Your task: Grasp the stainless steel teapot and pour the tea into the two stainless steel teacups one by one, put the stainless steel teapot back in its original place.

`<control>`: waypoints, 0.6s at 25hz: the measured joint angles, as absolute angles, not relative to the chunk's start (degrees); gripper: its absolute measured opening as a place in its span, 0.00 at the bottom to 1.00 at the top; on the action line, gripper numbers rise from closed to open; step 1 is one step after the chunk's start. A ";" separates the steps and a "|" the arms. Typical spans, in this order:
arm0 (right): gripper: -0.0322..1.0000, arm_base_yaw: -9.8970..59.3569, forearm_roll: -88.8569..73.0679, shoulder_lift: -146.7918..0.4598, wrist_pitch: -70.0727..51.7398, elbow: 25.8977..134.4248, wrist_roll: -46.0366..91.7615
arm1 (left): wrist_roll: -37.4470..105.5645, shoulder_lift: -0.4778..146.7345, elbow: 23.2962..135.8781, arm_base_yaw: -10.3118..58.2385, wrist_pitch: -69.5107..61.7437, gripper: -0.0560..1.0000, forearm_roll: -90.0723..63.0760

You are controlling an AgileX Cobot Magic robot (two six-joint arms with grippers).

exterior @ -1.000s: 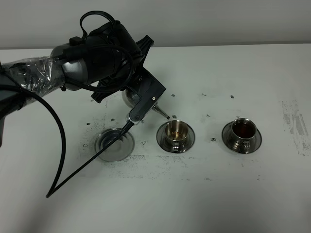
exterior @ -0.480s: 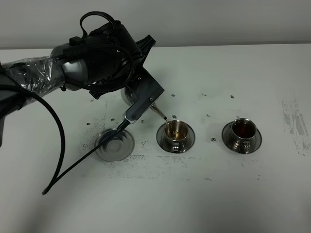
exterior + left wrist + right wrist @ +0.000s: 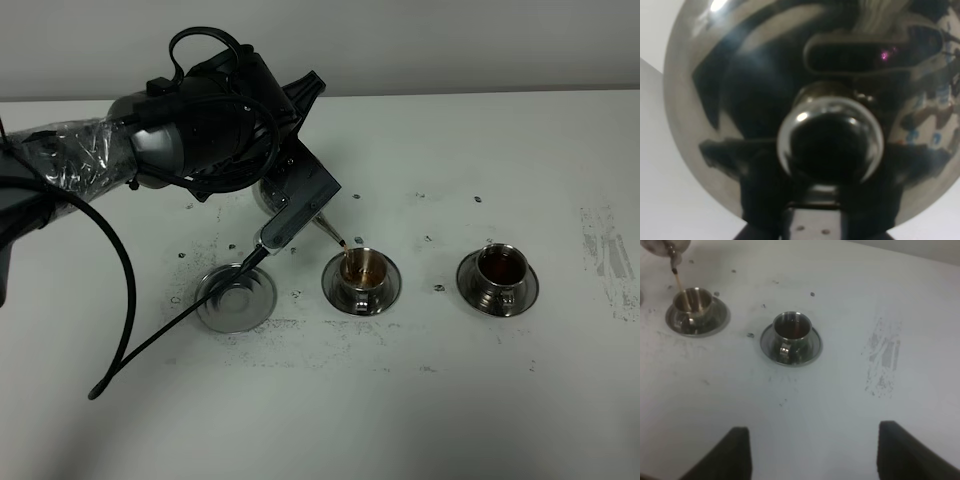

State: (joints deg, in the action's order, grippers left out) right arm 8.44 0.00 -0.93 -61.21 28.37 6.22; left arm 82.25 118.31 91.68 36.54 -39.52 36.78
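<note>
My left gripper (image 3: 296,203) is shut on the stainless steel teapot (image 3: 266,196) and holds it tilted above the table. The thin spout (image 3: 331,231) points down at the nearer teacup (image 3: 361,272), and a brown stream runs into it. In the left wrist view the teapot's domed lid (image 3: 740,75) and its knob (image 3: 830,142) fill the frame. The second teacup (image 3: 500,272) stands on its saucer to the right, with dark tea inside. The round steel saucer (image 3: 236,297) of the original place lies bare at the left. In the right wrist view both teacups (image 3: 692,302) (image 3: 791,330) show, and my right gripper (image 3: 820,455) is open.
A black cable (image 3: 150,335) hangs from the left arm and loops over the white table (image 3: 450,400) beside the bare saucer. Dark specks and a grey smudge (image 3: 605,250) mark the tabletop.
The teapot has tipped slightly further and a brown stream now falls from the spout into the nearer teacup. The cable's loop has shifted a little.
</note>
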 joint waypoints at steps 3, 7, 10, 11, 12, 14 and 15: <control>0.53 8.44 0.00 -0.93 -61.21 28.37 6.22 | 82.25 118.31 91.68 36.54 -39.52 0.22 36.83; 0.53 8.44 0.00 -0.93 -61.21 28.37 6.22 | 82.25 118.31 91.68 36.54 -39.45 0.22 37.35; 0.53 8.44 0.00 -0.93 -61.21 28.37 6.22 | 82.25 118.31 91.68 36.54 -39.29 0.22 38.60; 0.53 8.44 0.00 -0.93 -61.21 28.37 6.22 | 82.25 118.31 91.68 36.54 -39.26 0.22 38.66; 0.53 8.44 0.00 -0.93 -61.21 28.37 6.22 | 82.25 118.31 91.68 36.54 -39.15 0.22 38.69; 0.53 8.44 0.00 -0.93 -61.21 28.37 6.22 | 82.25 118.31 91.68 36.54 -38.86 0.22 38.69; 0.53 8.44 0.00 -0.93 -61.21 28.37 6.22 | 82.25 118.31 91.68 36.54 -38.73 0.22 38.69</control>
